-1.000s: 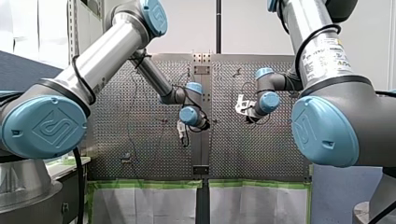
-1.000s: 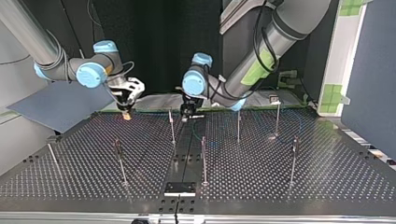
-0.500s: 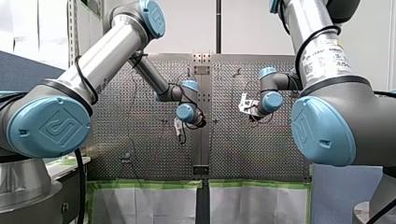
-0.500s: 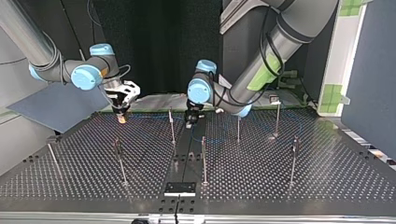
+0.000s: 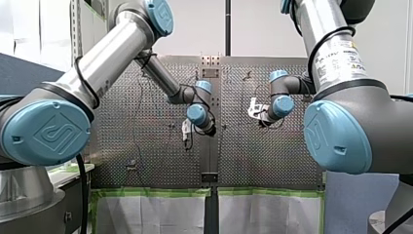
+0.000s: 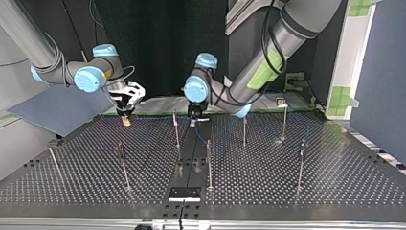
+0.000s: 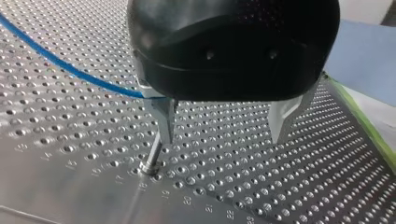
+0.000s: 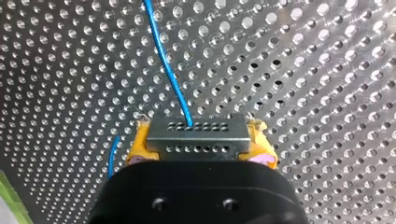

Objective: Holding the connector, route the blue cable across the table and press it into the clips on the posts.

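Green tape (image 5: 146,191) (one long strip)

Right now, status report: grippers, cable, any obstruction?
Right gripper shut on connector, blue cable trailing from it. Left gripper open, cable beside one finger. Post close under that finger.

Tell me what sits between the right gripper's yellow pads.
The grey connector, clamped between the right gripper's pads, with the blue cable leaving it; the right wrist view shows this.
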